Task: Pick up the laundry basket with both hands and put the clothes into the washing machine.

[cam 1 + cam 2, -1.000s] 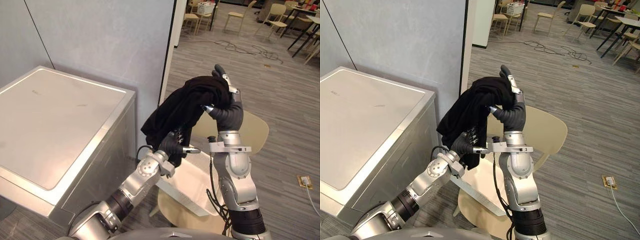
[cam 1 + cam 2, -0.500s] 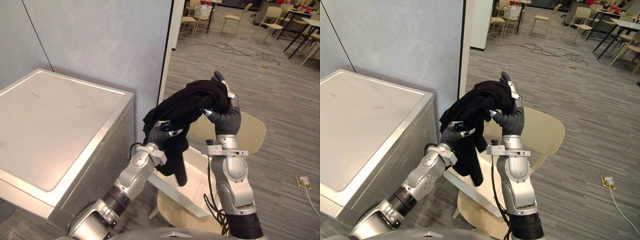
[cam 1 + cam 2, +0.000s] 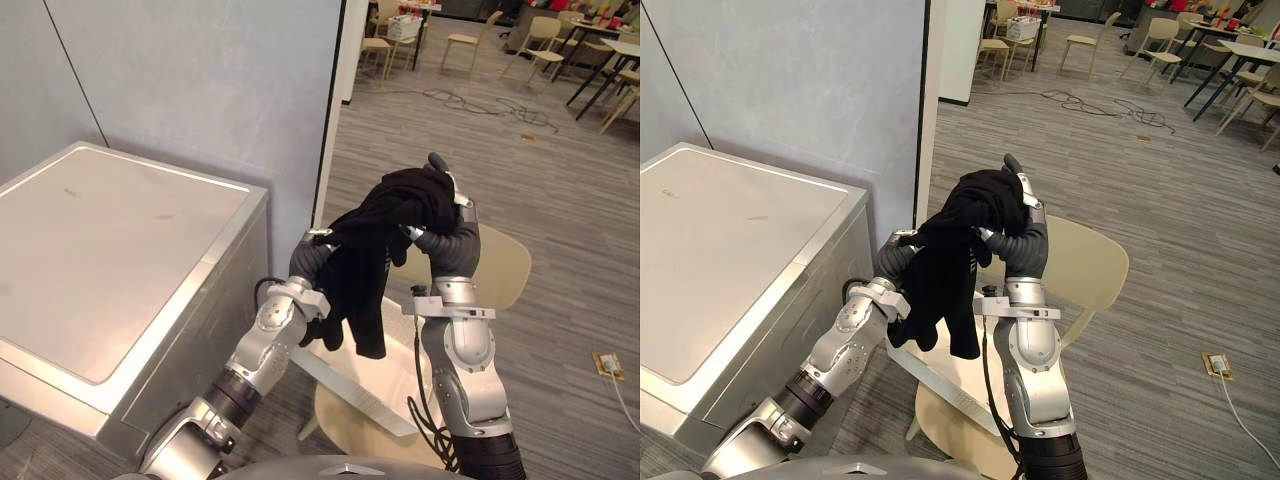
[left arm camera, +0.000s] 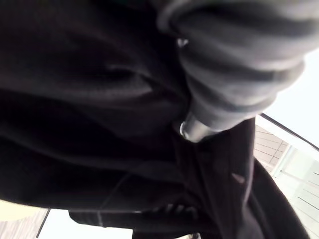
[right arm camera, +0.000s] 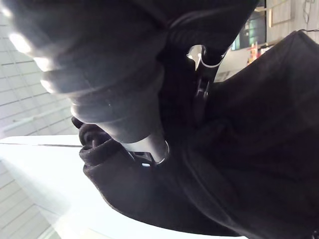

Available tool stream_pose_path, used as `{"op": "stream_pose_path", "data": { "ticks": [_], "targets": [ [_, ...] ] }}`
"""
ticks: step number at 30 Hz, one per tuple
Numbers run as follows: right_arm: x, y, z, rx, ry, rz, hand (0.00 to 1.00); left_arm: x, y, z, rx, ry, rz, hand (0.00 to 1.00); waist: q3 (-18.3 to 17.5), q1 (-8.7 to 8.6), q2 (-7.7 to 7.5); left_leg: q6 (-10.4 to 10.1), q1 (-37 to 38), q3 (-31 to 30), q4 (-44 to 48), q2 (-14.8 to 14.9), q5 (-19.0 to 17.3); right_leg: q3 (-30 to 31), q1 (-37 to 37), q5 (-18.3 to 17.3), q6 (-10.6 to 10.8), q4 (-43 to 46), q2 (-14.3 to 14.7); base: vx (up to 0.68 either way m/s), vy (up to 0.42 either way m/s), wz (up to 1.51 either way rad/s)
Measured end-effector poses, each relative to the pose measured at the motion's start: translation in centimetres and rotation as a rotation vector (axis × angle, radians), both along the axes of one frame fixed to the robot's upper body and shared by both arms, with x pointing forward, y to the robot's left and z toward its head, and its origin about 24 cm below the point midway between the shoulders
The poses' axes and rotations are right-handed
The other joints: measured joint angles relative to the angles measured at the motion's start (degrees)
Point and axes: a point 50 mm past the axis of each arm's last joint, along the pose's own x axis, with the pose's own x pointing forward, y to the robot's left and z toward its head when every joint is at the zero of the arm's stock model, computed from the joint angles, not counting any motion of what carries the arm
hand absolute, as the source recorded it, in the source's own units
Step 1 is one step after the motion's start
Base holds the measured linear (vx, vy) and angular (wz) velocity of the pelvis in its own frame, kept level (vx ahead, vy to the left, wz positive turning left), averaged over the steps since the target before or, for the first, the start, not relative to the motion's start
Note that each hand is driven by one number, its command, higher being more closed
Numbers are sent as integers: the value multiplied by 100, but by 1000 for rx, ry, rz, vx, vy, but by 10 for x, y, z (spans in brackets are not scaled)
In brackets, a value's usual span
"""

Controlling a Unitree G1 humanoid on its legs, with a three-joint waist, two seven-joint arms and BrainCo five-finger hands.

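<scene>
Head camera: the right hand (image 3: 450,215) is clutching a black garment (image 3: 375,240), thumb curled into the cloth, and holding it high above the white laundry basket (image 3: 385,385). The basket is sitting on a beige chair (image 3: 510,265) to the right of the washing machine (image 3: 110,250). The left hand (image 3: 305,262) is gripping the garment's left side.

Left wrist camera: black fabric is draping over that hand, and its fingers are gripping the cloth.

Right wrist camera: the thumb is pressing into dark folds.
</scene>
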Motion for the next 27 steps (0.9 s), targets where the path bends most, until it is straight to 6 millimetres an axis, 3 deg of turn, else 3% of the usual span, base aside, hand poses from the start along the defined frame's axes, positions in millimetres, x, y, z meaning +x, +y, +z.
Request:
{"op": "stream_pose_path", "data": {
  "ticks": [1,2,15,21,27],
  "targets": [
    [0,0,0,0,1,-1,100,0,0,0,5,-3,1,100,0,-1,0,0,0,-1,0,0,0,0,0,0,0,0,0,0,0,0],
    [0,0,-1,0,3,-2,0,0,0,0,5,-4,2,100,-1,-2,1,0,0,-3,0,0,0,0,0,0,0,0,0,0,0,0],
    [2,-1,-2,58,22,-28,0,4,-4,4,-12,15,26,100,-8,-19,13,5,-45,-92,-1,4,30,-100,8,-1,-5,-1,0,0,0,2],
    [11,0,-5,48,60,-28,0,41,2,48,-7,-88,109,100,-15,-157,25,10,-12,-37,0,1,46,-8,-4,20,-22,4,6,0,0,-4],
    [14,-7,-17,42,127,-58,0,52,2,71,-21,-139,137,100,-16,-294,26,5,38,72,0,-1,40,90,-37,38,-46,-10,29,-14,-20,-11]
  ]
}}
